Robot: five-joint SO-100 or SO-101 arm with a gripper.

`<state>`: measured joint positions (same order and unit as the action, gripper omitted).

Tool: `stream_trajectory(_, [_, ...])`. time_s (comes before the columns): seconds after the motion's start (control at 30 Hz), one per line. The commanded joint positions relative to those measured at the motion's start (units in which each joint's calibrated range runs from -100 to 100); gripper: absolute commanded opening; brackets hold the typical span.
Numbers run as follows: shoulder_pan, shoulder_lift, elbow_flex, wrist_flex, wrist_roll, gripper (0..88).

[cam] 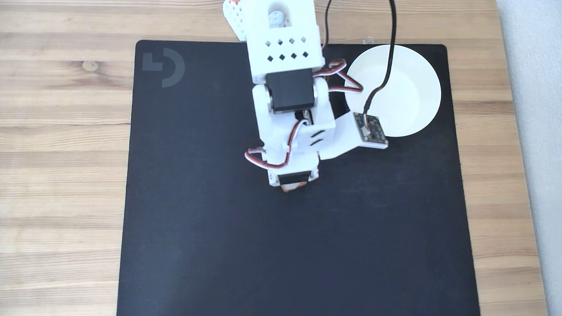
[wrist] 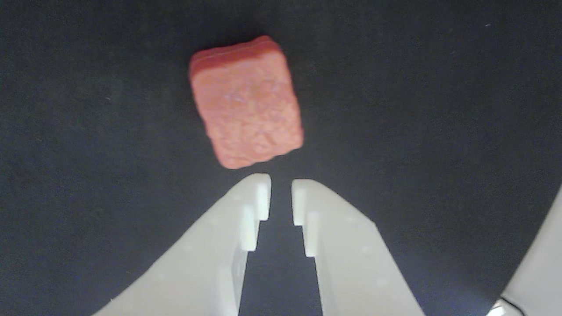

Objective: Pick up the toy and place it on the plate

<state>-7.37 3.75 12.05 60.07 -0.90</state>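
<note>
Wooden table (cam: 66, 175): bears a black mat (cam: 219, 245) covering most of it.
Arm (cam: 287, 87): white, reaching over the mat's middle.
Plate (cam: 408, 101): white, round, at the mat's upper right in the fixed view, partly crossed by a cable (cam: 386, 66).
Gripper (wrist: 281, 197): white fingers nearly together, a narrow gap between the tips, holding nothing.
Toy (wrist: 246, 102): reddish block lying on the mat just beyond the fingertips in the wrist view.
Step, as judged: approach. Next move calls for spreading the fingers wider than the block, then advancing to straddle it.
</note>
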Motion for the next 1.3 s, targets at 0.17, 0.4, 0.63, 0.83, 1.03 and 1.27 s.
stream_trajectory(0.17, [-0.1, -0.2, -2.4, 1.1, -2.5, 27.4])
stream_trajectory(0.4, [-0.1, -0.2, -2.4, 1.1, -2.3, 27.4])
stream_trajectory(0.63, [-1.6, -0.2, -2.4, 3.6, 1.2, 27.4])
stream_trajectory(0.83, [-1.6, -0.2, -2.4, 10.2, 4.7, 25.4])
stream_trajectory(1.03, [-1.5, -0.2, -2.4, 10.0, 4.7, 25.4])
stream_trajectory(1.27, [-0.9, -0.2, -2.5, 9.7, 4.6, 25.4])
